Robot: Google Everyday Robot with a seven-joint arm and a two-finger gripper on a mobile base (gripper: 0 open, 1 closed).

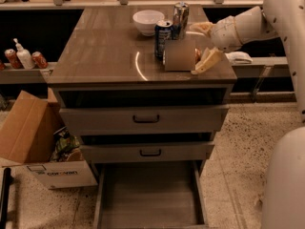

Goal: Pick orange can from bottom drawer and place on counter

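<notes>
While the pincer (205, 45) gapes, the orange can (180, 55) sits beside it on the counter (105, 46).

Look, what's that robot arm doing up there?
The robot's arm reaches in from the right, with its tool at the orange can, which sits on the counter near the right front edge. A blue can, a silver can and a white bowl stand just behind it. Below, the bottom drawer is pulled open, no can inside.

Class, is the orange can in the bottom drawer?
No, the orange can sits on the counter next to the blue can, with the pincer close beside it above the counter.
</notes>
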